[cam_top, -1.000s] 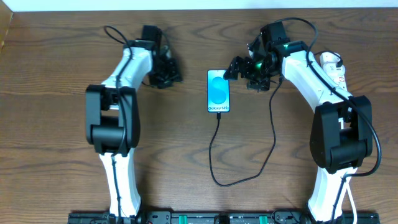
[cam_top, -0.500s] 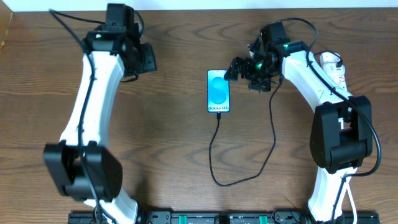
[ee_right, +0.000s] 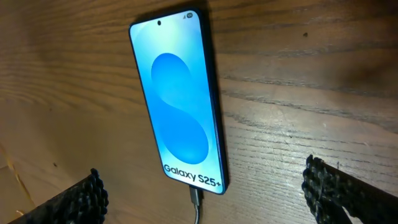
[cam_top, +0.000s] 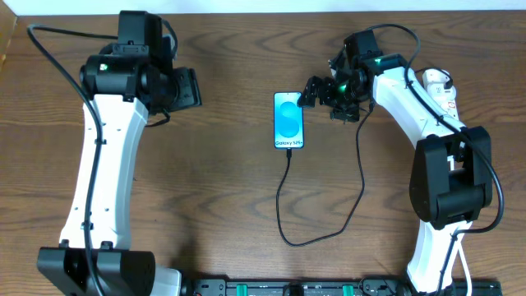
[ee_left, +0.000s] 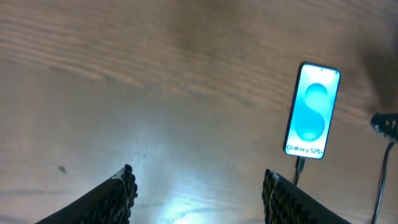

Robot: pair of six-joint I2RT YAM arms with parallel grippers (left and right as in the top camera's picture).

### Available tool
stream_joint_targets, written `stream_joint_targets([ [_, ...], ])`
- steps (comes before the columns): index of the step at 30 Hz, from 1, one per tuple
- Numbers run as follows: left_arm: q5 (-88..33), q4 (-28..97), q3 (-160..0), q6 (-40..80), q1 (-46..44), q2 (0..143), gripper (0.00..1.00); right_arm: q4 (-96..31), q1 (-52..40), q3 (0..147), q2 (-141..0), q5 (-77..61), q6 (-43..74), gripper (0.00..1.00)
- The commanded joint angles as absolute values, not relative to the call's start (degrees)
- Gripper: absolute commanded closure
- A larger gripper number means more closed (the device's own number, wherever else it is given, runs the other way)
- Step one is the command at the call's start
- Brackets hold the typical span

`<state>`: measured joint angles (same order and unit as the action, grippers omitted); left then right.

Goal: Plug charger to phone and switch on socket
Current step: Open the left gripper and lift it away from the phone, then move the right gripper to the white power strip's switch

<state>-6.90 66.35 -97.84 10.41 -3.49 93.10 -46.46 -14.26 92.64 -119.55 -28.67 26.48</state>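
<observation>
The phone [cam_top: 288, 121] lies flat mid-table, its screen glowing blue with "Galaxy S25+" text. The charger's thin black cable [cam_top: 283, 197] has its connector tip in the phone's lower edge [ee_right: 196, 198]. From there it loops toward me and runs back up under my right arm, where its far end is hidden. My right gripper [cam_top: 316, 94] hovers open just right of the phone, whose lower end [ee_right: 183, 99] shows between its fingers [ee_right: 87, 196]. My left gripper [cam_top: 187, 88] is open and empty, well left of the phone [ee_left: 313, 111]. The white socket [cam_top: 436, 80] peeks out behind the right arm at far right.
Bare brown wood surrounds the phone and cable. The table's back edge runs close behind both grippers. The bases of both arms stand at the near edge.
My left arm has swung up and outward, carrying its gripper left, away from the phone, with its jaws spreading wider. The right arm, phone and cable have not moved.
</observation>
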Motion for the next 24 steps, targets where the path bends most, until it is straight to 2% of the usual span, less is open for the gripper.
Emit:
stream_joint_targets([
  [1,-5.9,67.3,-97.7,9.9,-3.6,92.5,0.32,-46.5,-14.0,93.0,-119.5,-28.4,26.1,0.01],
  [3,-5.9,67.3,-97.7,9.9,-3.6,92.5,0.32,-46.5,-14.0,93.0,-119.5,-28.4,26.1,0.01],
  [4,-5.9,67.3,-97.7,9.9,-3.6,92.5,0.07,-46.5,-14.0,93.0,-119.5,-28.4,26.1,0.01],
  [5,-5.9,67.3,-97.7,9.9,-3.6,92.5,0.06,-46.5,-14.0,93.0,-119.5,-28.4,26.1,0.01],
  [8,-5.9,67.3,-97.7,9.9,-3.6,92.5,0.05,-46.4,-14.0,93.0,-119.5,-28.6,26.0,0.01],
  [14,-5.9,67.3,-97.7,9.9,-3.6,92.5,0.05,-47.2,-13.5,94.8,-119.5,-34.2,18.0,0.01],
  [20,-5.9,67.3,-97.7,9.9,-3.6,92.5,0.05,-58.0,-11.7,105.4,-119.5,-33.5,8.9,0.01],
  [24,-5.9,67.3,-97.7,9.9,-3.6,92.5,0.05,-67.8,-9.8,116.5,-119.5,-27.1,4.9,0.01],
])
